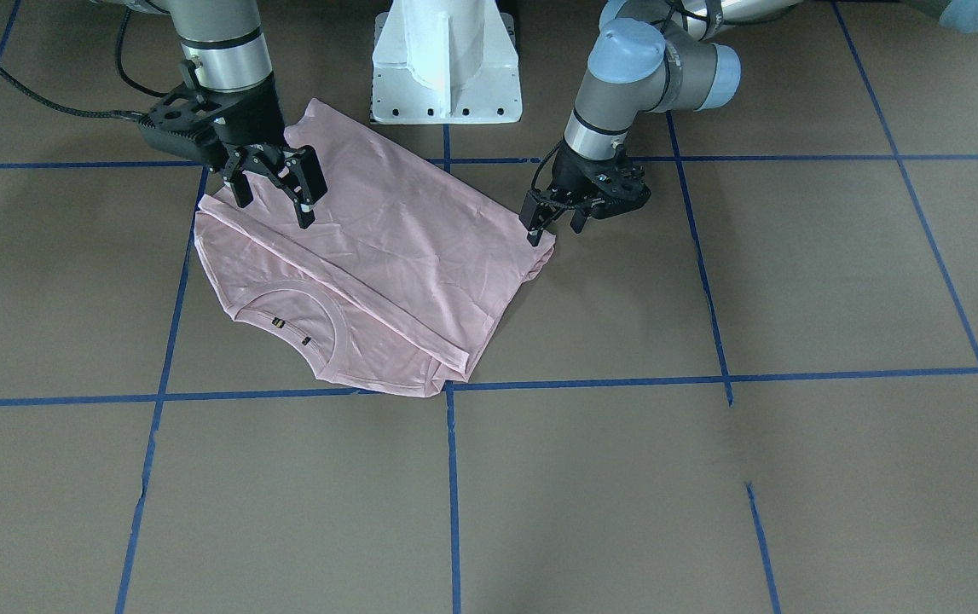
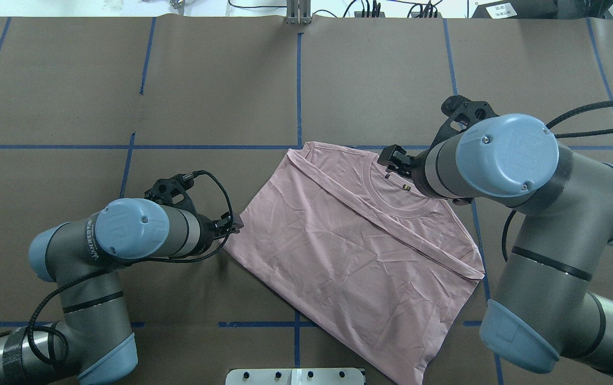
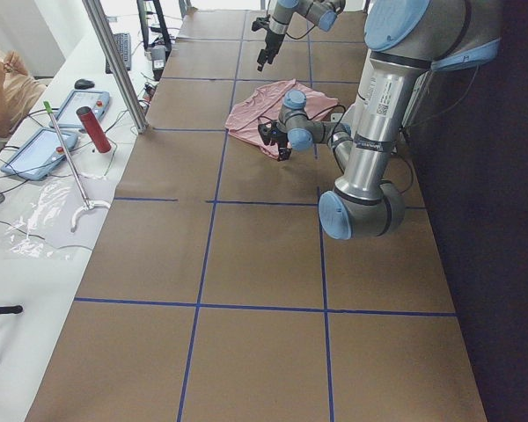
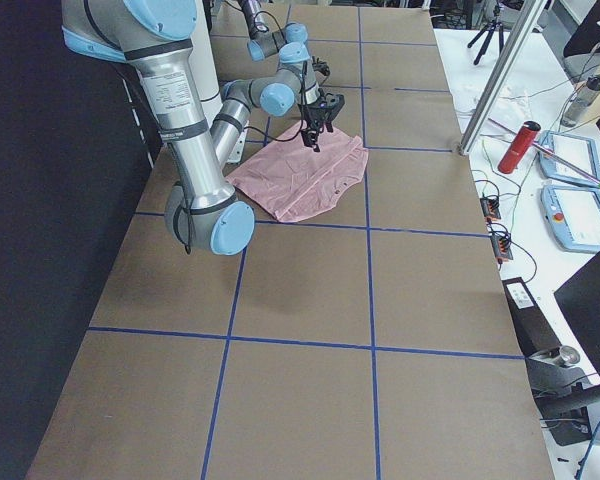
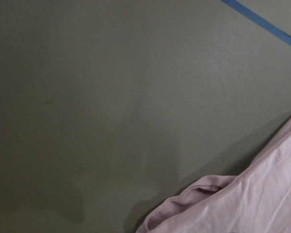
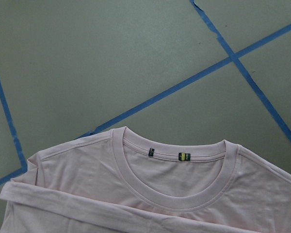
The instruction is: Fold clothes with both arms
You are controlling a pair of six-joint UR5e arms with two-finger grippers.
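The pale pink T-shirt [image 1: 386, 256] lies flat on the brown table, with its bottom hem folded up to just below the neck. Its ribbed neck [image 6: 174, 194] with small labels faces away from the robot. No print shows. My right gripper [image 1: 275, 189] is open and empty. It hovers above the shirt's edge near the neck, and it also shows in the overhead view [image 2: 394, 160]. My left gripper [image 1: 553, 223] stands low at the shirt's side corner [image 5: 184, 204]. Its jaws look open and hold nothing. It also shows in the overhead view [image 2: 233, 223]. The shirt also shows in the overhead view [image 2: 359, 251].
The white pedestal base [image 1: 446, 68] stands just behind the shirt. Blue tape lines [image 1: 453, 477] grid the table. A side bench along the far edge holds tablets and a red bottle [image 3: 94, 129]. A person [image 3: 0, 83] sits at that bench.
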